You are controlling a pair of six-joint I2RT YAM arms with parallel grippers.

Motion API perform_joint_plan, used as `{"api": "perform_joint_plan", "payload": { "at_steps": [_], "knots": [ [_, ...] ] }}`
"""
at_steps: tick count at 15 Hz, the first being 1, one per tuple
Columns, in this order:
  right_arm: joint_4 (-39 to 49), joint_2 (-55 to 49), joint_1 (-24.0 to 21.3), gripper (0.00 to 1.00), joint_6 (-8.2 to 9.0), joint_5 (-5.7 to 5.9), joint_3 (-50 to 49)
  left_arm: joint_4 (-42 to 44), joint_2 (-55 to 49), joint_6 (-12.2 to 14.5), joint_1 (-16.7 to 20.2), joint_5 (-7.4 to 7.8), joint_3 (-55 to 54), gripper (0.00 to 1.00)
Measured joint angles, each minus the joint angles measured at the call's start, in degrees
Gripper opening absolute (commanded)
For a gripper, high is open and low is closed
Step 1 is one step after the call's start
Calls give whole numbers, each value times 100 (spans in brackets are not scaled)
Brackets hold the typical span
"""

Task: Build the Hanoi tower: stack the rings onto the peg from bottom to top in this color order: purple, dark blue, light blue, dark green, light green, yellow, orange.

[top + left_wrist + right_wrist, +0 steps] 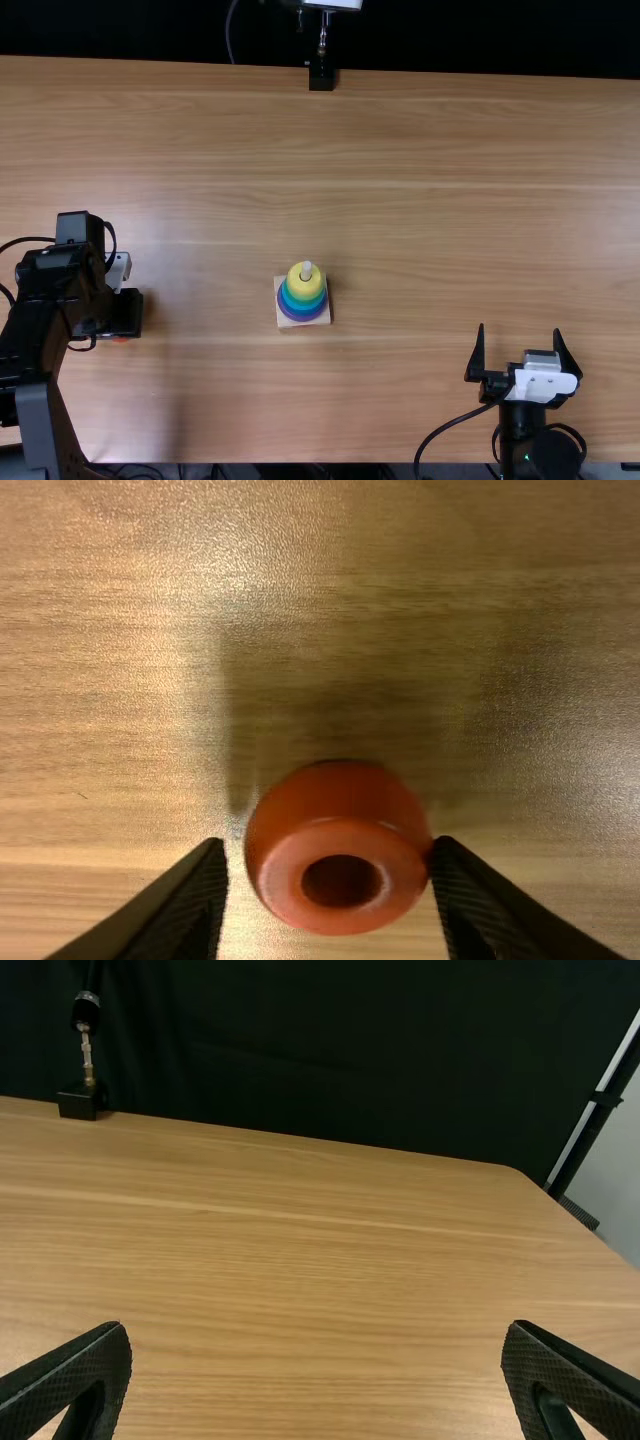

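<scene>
One small, glossy orange ring (338, 880), thick-walled and rounded, is seen on the worktop (420, 200) near the left arm's base, well apart from the pale square base (285, 323), where the stack of coloured rings (302, 289) is topped with yellow and the tip of the whitish peg (307, 268) is left exposed. The ring is flanked by the two black flat fingers of the left tool (329, 849); one side is nearly or just touched, while a narrow gap is left at the other, so the tool is judged closing around the ring, not yet clamped. The right tool (519, 329) is held wide apart with nothing between its fingers. The ring can be expected to be light, stiff and hard to damage, as if made of painted wood or hard plastic, but its smooth, curved wall may be slippery. It is best taken across its full width, at the widest part of the outer wall, with both fingers centred on it; if it is pinched too high or off-centre, it may be rolled or squeezed out. Only moderate force should be needed. The hole should be kept uncovered and the ring level, so that it can be lowered over the short exposed peg tip without the yellow ring being knocked.
</scene>
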Motion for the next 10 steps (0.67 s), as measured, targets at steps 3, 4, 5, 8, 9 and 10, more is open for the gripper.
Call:
{"api": "perform_joint_plan", "payload": {
  "at_steps": [3, 4, 5, 8, 9, 10],
  "knots": [
    [0, 0, -2, 100, 0, 0, 0, 2, 0, -4, 0, 0, 0, 0],
    [-2, -2, 0, 100, 0, 0, 0, 2, 0, -2, 0, 0, -2, 0],
    [2, 0, 0, 100, 0, 2, 0, 2, 0, -2, 0, -2, -2, 0],
    [0, -2, -2, 100, 2, -2, 0, -133, 2, 2, -151, -2, 116, 0],
    [0, -2, -2, 100, 2, 2, 0, -127, 2, 0, -212, -2, 295, 0],
    [0, -2, 0, 100, 2, 0, 0, -125, 2, 0, -269, -2, 501, 0]
  ]
}}
